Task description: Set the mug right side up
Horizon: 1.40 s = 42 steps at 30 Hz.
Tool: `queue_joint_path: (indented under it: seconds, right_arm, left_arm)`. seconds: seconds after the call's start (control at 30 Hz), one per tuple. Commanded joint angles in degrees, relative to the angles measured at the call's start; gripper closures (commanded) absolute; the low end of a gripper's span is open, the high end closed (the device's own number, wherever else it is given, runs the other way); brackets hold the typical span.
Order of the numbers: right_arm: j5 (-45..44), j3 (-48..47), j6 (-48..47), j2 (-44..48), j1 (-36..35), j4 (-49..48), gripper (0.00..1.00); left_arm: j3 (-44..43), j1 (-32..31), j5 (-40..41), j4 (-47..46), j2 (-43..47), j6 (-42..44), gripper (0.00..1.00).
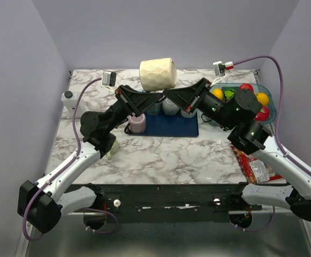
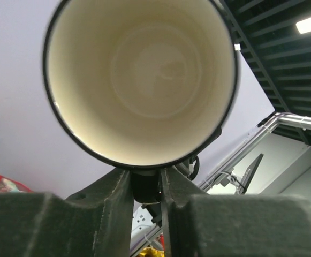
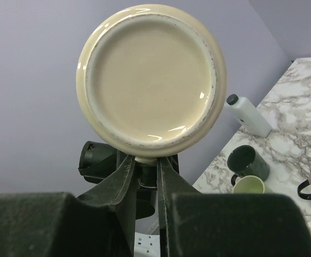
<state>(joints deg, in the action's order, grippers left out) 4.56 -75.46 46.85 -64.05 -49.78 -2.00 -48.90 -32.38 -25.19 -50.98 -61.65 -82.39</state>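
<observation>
A cream ribbed mug (image 1: pixel 158 74) hangs on its side above the back of the table, handle down. The left wrist view looks into its open mouth (image 2: pixel 144 80). The right wrist view shows its flat base (image 3: pixel 150 75). My left gripper (image 1: pixel 146 99) reaches up from the left, its jaws closed on a dark part under the rim (image 2: pixel 146 184), seemingly the handle. My right gripper (image 1: pixel 168 96) comes from the right and is shut on the dark handle under the base (image 3: pixel 147 163). The two grippers face each other beneath the mug.
A blue mat (image 1: pixel 171 126) lies under the mug, with a lilac mug (image 1: pixel 137 123) and more mugs (image 1: pixel 170 106) on it. A fruit basket (image 1: pixel 266 91) stands at the right, a snack packet (image 1: pixel 257 167) in front of it, and a white bottle (image 1: pixel 68 99) at the left.
</observation>
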Motion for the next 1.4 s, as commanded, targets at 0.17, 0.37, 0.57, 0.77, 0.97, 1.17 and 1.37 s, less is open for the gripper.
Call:
queue_joint_path:
  seconds: [0.17, 0.37, 0.57, 0.77, 0.97, 1.17, 1.37]
  right_arm:
    - [2.84, 1.46, -2.46, 1.56, -0.14, 1.64, 0.89]
    - [-2.87, 1.80, -5.53, 2.78, -0.06, 8.15, 0.27]
    - [-13.14, 3.74, -9.66, 6.13, -0.14, 15.87, 0.00]
    - [-28.95, 4.53, -11.26, 7.80, -0.06, 29.32, 0.00]
    - [-34.26, 6.20, -12.48, 8.85, 0.03, 33.38, 0.00]
    - [-33.74, 6.47, -12.66, 7.28, 0.12, 33.64, 0.00]
    - [-31.72, 6.82, -11.43, 5.25, 0.21, 34.34, 0.00]
  left_arm:
    - [-0.14, -0.23, 4.09, -0.01, 0.56, 1.78, 1.00]
    - [-3.65, -0.31, 5.06, 16.41, 3.72, 9.78, 1.00]
    - [-10.06, -0.23, 8.83, 40.14, 7.06, 22.61, 1.00]
    - [-15.78, -0.23, 15.78, 68.88, 8.91, 36.21, 1.00]
    - [-7.80, -2.42, 21.93, 83.84, 12.51, 40.90, 1.00]
    - [0.03, -10.85, 32.28, 89.12, 16.38, 38.28, 1.00]
    - [6.18, -19.19, 42.05, 89.83, 14.90, 32.92, 1.00]
